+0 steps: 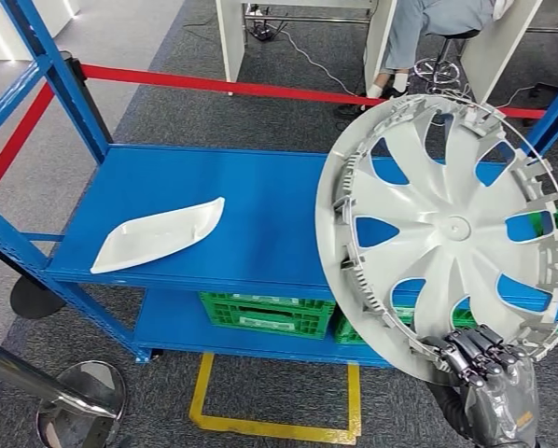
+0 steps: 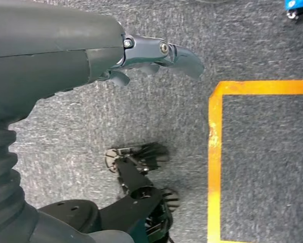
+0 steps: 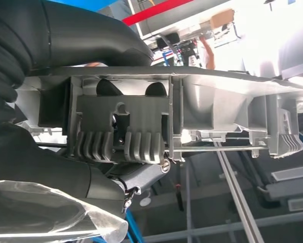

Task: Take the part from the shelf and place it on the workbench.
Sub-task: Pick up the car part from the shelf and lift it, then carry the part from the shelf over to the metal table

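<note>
A large silver wheel cover (image 1: 441, 229) with curved spokes stands tilted in the air in front of the blue shelf (image 1: 262, 215), at the right of the head view. My right hand (image 1: 484, 359) grips its lower rim. Close up in the right wrist view, the rim's ribbed clips (image 3: 119, 144) sit between the fingers and the thumb of my right hand (image 3: 88, 177). A long white curved panel (image 1: 157, 235) lies on the shelf's top board at the left. My left hand (image 2: 150, 53) hangs over the grey carpet, fingers stretched out and holding nothing.
Green crates (image 1: 266, 313) sit on the shelf's lower board. A red barrier tape (image 1: 213, 86) runs behind the shelf, with a seated person (image 1: 410, 37) and white desks beyond. A chrome post base (image 1: 79, 406) stands at the lower left. A yellow floor marking (image 1: 276, 429) lies before the shelf.
</note>
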